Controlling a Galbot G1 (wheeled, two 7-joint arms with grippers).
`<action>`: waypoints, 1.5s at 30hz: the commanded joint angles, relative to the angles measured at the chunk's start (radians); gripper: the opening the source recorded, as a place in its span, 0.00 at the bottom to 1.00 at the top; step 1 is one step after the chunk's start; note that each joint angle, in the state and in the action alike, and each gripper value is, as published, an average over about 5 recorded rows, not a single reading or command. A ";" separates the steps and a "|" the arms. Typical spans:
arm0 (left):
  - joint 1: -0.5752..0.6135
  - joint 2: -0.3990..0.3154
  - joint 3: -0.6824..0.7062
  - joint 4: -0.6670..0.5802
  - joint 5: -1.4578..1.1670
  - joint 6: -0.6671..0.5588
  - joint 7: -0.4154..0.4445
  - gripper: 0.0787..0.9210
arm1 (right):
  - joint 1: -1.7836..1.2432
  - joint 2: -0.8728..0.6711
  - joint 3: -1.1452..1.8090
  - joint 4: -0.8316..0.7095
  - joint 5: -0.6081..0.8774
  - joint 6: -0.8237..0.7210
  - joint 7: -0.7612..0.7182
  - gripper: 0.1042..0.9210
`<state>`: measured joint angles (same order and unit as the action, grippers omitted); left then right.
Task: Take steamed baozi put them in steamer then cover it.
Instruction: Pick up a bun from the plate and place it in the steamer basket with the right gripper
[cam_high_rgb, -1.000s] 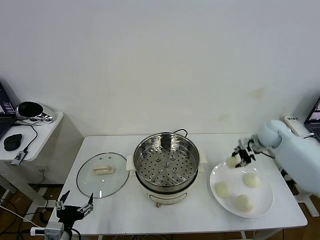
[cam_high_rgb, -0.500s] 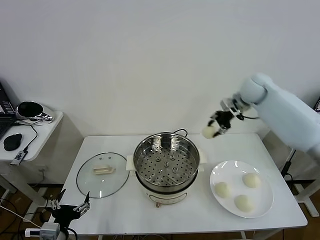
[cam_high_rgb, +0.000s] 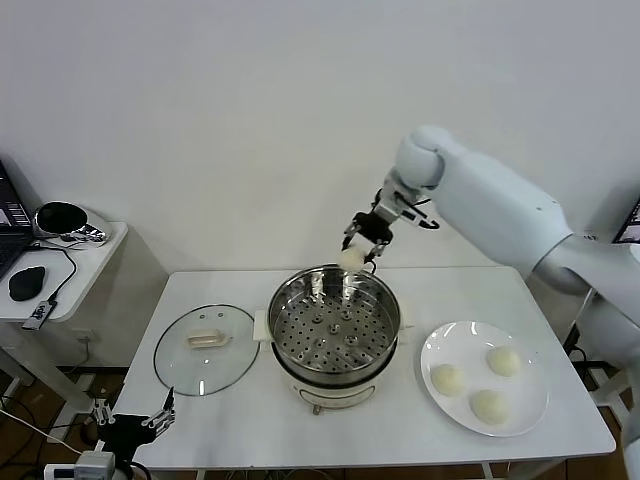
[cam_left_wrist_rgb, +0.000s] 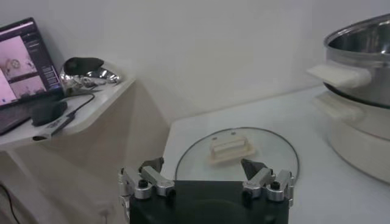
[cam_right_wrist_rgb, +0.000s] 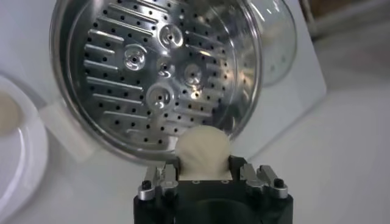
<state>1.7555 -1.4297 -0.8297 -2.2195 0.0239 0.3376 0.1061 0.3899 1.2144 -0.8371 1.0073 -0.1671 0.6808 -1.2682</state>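
White table (cam_high_rgb: 280, 420) against a plain wall, and at its centre sits the steamer (cam_high_rgb: 333, 335), tray bare. The right gripper (cam_high_rgb: 364, 238) hangs above the steamer's far rim, fingers clamped on one steamed baozi (cam_high_rgb: 350, 258). Three more baozi (cam_high_rgb: 446, 379) wait on the plate (cam_high_rgb: 527, 415) right of the steamer. The cover (cam_high_rgb: 206, 348) lies flat left of it. Down by the table's near-left edge, the left gripper (cam_left_wrist_rgb: 206, 182) sits with jaws apparently spread, holding nothing.
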 joint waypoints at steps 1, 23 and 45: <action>0.017 -0.007 -0.002 -0.013 0.005 0.000 -0.001 0.88 | 0.003 0.073 -0.048 0.010 -0.120 0.149 0.066 0.50; 0.014 -0.009 -0.001 0.004 0.001 0.001 -0.001 0.88 | -0.117 0.138 -0.026 -0.115 -0.300 0.149 0.141 0.50; -0.001 -0.011 0.006 0.018 0.001 0.001 0.000 0.88 | -0.077 0.081 -0.013 -0.003 -0.118 0.036 -0.026 0.86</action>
<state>1.7538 -1.4411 -0.8242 -2.2007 0.0254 0.3385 0.1065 0.2934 1.3225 -0.8632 0.9389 -0.3528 0.7976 -1.2066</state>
